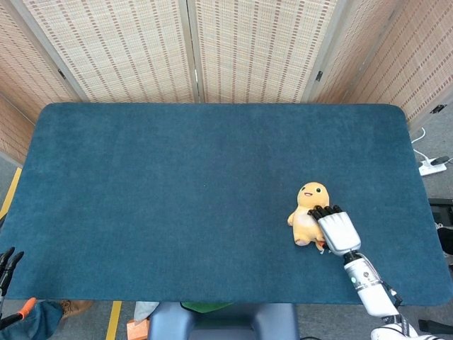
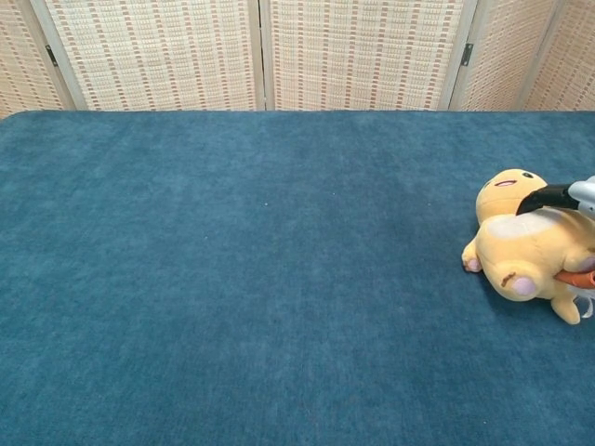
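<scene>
Starting at the left:
Left hand: the left hand [image 1: 7, 263] sits low at the left edge of the head view, off the table's near left corner. Dark fingers and an orange thumb tip show, spread apart, holding nothing.
Table: the table [image 1: 177, 198] has a blue soft top. Its far edge runs along the woven screens [image 1: 191, 49], and its near edge runs along the bottom of the head view.
Open room: the whole left and middle of the blue top is bare cloth, from the left edge across to the toy.
Toy: the yellow plush toy [image 1: 309, 212] lies on its back on the right part of the table, nearer the near edge than the far one.
Toy's long line: it runs from near edge to far edge. The head points to the screens, the feet point to the near edge, and the face looks up.
Right hand: the right hand [image 1: 335, 228] lies on the toy's right side and belly. Its dark fingers [image 2: 544, 198] curl over the body, and an orange thumb tip [image 2: 578, 277] presses by the feet, so it is grasping the toy.
Right edge: there is a strip of bare cloth between the toy and the table's right edge.
</scene>
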Controlling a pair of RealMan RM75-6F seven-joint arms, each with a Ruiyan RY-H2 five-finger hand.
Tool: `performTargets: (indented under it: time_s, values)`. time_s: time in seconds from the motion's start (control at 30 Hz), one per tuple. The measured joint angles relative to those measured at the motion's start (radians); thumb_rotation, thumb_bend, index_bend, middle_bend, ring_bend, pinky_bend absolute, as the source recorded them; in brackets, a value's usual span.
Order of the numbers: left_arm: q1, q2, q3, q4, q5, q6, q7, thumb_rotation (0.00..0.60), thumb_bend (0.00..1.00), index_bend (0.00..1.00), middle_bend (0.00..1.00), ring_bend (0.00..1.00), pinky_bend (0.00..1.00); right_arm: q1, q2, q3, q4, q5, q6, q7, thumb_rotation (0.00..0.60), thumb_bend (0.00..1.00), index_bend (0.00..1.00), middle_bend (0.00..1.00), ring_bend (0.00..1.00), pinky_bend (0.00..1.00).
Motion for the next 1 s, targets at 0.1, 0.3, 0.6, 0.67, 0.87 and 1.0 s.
performTargets:
  time_s: [0.1,0.3,0.6,0.67,0.87,1.0]
  values:
    - [-0.001,-0.001,-0.001,-0.002,-0.008,-0.007,0.000,0.600,0.24,0.00,0.00,0.00,0.18,0.010,-0.027,-0.007,0.035,-0.061,0.046,0.051,0.600,0.61,0.75,0.89,0.83,0.98]
    - [-0.006,0.002,-0.005,-0.008,-0.024,-0.019,-0.005,0.600,0.25,0.00,0.00,0.00,0.18,0.049,-0.069,-0.032,0.053,-0.244,0.148,0.166,0.600,0.62,0.75,0.89,0.83,0.98]
    - [-0.018,0.009,-0.010,-0.012,-0.050,-0.051,-0.016,0.600,0.25,0.00,0.00,0.00,0.18,0.181,-0.275,-0.031,0.065,-0.408,0.182,0.176,0.600,0.57,0.75,0.86,0.80,0.97]
    - [-0.019,0.011,-0.010,-0.012,-0.054,-0.055,-0.020,0.600,0.25,0.00,0.00,0.00,0.18,0.212,-0.341,-0.020,0.096,-0.403,0.149,0.156,0.600,0.53,0.75,0.85,0.79,0.96]
    - [-0.021,0.016,-0.009,-0.009,-0.054,-0.056,-0.036,0.600,0.25,0.00,0.00,0.00,0.18,0.284,-0.497,0.012,0.253,-0.363,0.083,0.157,0.600,0.35,0.41,0.56,0.55,0.67]
    - [-0.022,0.017,-0.006,-0.005,-0.049,-0.056,-0.042,0.600,0.25,0.00,0.00,0.00,0.18,0.310,-0.552,0.021,0.322,-0.313,0.046,0.170,0.600,0.15,0.00,0.09,0.09,0.24]
